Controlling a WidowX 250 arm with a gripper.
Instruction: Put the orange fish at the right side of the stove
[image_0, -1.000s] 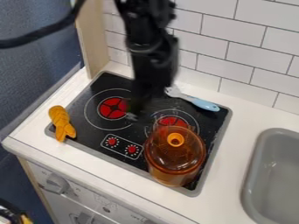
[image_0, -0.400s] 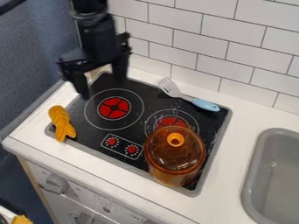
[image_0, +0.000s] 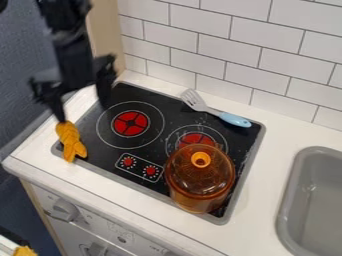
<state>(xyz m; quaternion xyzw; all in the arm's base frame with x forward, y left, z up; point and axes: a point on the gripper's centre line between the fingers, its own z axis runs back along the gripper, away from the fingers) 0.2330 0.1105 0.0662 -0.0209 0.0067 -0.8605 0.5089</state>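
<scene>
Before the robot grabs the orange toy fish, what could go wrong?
The black two-finger gripper has its fingers spread, and one looks very close to the fish, so it might nudge the fish instead of gripping it. Afterwards, the see-through amber pot with a lid takes up much of the black stove's right side, so the fish could bump it.

Your camera looks down at a slant from above the counter's (image_0: 264, 175) front, facing the tiled wall (image_0: 257, 57), close enough that the stovetop (image_0: 172, 106) dominates and the frame crops the sink (image_0: 286, 200).
</scene>
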